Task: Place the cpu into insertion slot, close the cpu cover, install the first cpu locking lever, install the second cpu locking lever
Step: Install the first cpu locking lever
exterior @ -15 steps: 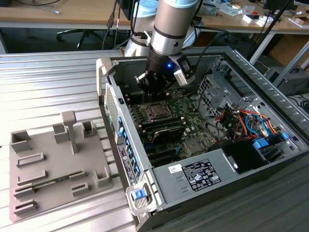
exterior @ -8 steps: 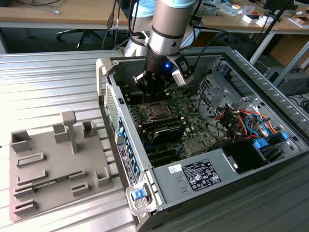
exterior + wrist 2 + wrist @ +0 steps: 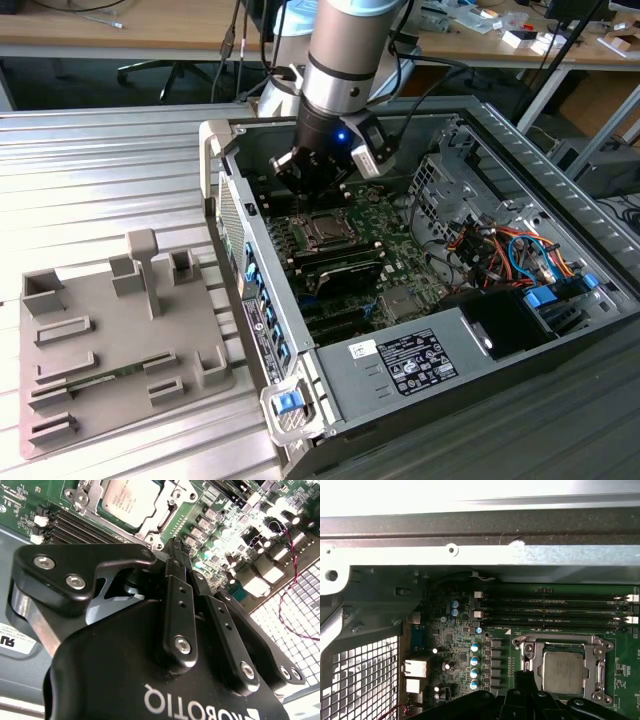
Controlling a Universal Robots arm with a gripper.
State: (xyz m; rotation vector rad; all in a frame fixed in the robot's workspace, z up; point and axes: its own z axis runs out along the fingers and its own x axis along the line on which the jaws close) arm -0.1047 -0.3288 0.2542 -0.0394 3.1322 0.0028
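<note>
The hand (image 3: 307,190) is seen in the exterior view hanging low inside an open computer case (image 3: 232,215), which lies on its side on a ribbed metal tabletop (image 3: 90,170). In the second wrist view its fingers (image 3: 176,587) are drawn together to one narrow tip, and nothing is pinched between them. In the first wrist view that dark tip (image 3: 525,679) is found just beside one edge of the insertion slot (image 3: 536,676), close over the green motherboard (image 3: 505,630); whether the board is touched cannot be told.

The cpu (image 3: 562,672) is seated flat in the insertion slot, its silvery-grey face turned up. The cpu cover (image 3: 560,642) is lowered over it, so that the shiny frame lies around the chip and the metal face is shown through the window. The same chip (image 3: 129,499) and frame are seen beyond the fingertips in the second wrist view. Whether the locking levers are latched cannot be made out.

Long memory slots (image 3: 555,609) are set beside the socket. A grey fixture tray (image 3: 120,350) with upright blocks is placed on the tabletop, on the exterior view's left of the case.
</note>
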